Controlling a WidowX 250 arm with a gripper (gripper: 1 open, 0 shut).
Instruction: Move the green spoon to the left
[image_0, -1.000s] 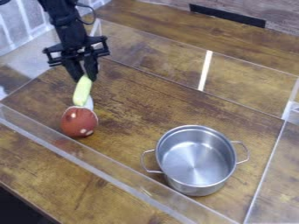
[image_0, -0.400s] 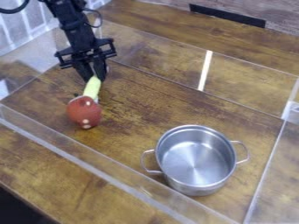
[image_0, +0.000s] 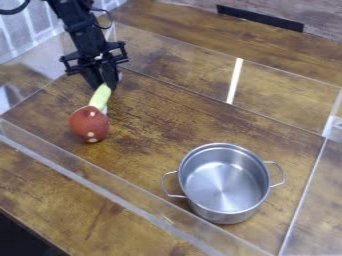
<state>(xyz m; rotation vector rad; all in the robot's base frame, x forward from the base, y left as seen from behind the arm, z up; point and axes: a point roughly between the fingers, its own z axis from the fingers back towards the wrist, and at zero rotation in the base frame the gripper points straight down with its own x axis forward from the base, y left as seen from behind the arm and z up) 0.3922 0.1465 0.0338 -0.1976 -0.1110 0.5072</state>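
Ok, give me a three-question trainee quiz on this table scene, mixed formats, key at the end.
1. True or false: the gripper is shut on the green spoon.
2. What lies right beside the spoon's lower end? A) steel pot B) red-brown toy C) nothing
3. Fill in: the steel pot stands upright and looks ____ inside.

Key: 1 true. 2 B, the red-brown toy; whether they touch is unclear. 3 empty.

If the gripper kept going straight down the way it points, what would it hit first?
The gripper is shut on the green spoon, which hangs below it. The spoon's lower end would probably meet the wooden tabletop; depth is unclear.
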